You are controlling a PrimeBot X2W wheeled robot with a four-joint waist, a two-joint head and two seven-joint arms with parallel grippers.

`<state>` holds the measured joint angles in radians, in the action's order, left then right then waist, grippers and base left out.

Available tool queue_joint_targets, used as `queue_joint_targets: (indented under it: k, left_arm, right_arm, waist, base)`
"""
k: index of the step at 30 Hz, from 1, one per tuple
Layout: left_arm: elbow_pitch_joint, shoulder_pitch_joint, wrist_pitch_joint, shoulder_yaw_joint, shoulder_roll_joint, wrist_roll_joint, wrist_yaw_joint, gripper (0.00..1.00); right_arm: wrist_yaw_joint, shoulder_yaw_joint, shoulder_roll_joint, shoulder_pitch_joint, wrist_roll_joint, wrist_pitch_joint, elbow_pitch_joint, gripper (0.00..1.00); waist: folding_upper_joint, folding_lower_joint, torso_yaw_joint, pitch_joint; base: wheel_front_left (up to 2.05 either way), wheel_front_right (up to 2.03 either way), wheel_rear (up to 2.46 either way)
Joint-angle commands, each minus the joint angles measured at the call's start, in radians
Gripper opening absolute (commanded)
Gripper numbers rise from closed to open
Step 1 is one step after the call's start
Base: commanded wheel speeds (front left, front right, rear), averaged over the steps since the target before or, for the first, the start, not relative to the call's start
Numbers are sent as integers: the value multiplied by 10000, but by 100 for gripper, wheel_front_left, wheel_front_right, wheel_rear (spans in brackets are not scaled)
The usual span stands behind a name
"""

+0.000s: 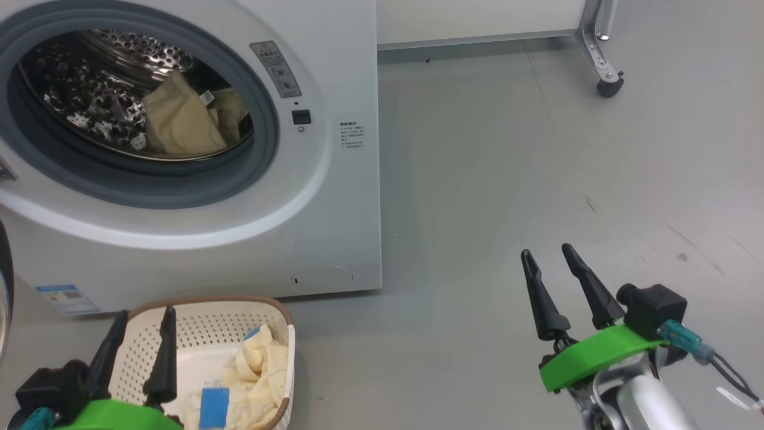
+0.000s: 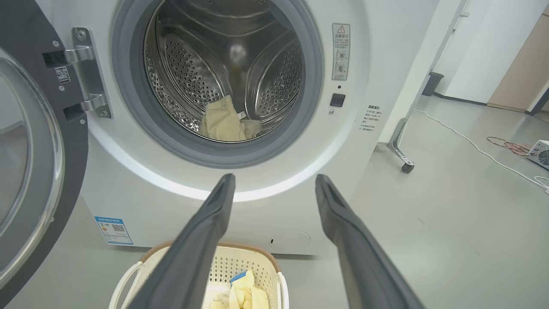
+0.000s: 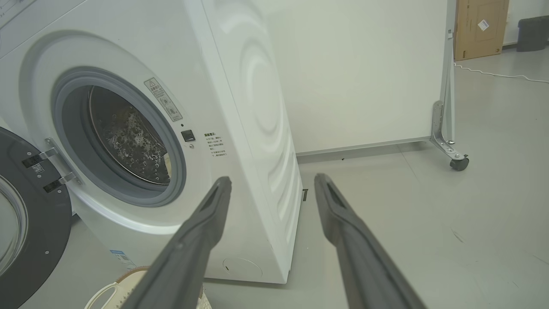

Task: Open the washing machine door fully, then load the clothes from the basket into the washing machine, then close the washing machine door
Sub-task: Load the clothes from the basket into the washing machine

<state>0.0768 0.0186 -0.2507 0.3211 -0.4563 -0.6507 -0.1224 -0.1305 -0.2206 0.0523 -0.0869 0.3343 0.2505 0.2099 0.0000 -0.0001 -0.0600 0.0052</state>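
Hovering over the basket [image 1: 239,322], the left gripper [image 1: 146,311] gapes wide and empty, clothes [image 1: 256,364] just beside its fingers. Right gripper [image 1: 545,249] spread wide too, holding nothing, washing machine [image 1: 346,209] off to its left.

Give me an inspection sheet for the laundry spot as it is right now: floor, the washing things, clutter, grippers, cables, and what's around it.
Surface: grey floor, with a few dark scuff marks.
Job's things: washing machine with its door swung open; one cream garment lies in the drum; more clothes are in the basket in front of the machine.
Clutter: nothing seen.
Grippers: left gripper open over the basket, holding nothing; right gripper open over bare floor, holding nothing.
Cables: white cable and a reddish coil on the floor off to the machine's side.
Surroundings: white panel on a wheeled frame beside the machine; cardboard and a dark bin farther back.
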Motion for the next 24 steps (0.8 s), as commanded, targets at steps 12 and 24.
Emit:
queue_joint_targets:
  k: [12,24]
  left_arm:
    - [-6,148,-110,-995,362,817,503,100]
    - [216,100,-110,-1281,669,1162,809,100]
  right_arm:
    - [-2,-252,-20,-299,35,2,-322,100]
    - [-2,-289,-20,-295,44,11,-324,100]
  waist:
    - [0,1,-14,-8]
    - [0,1,-62,29]
  base:
    - [0,0,0]
    - [0,0,0]
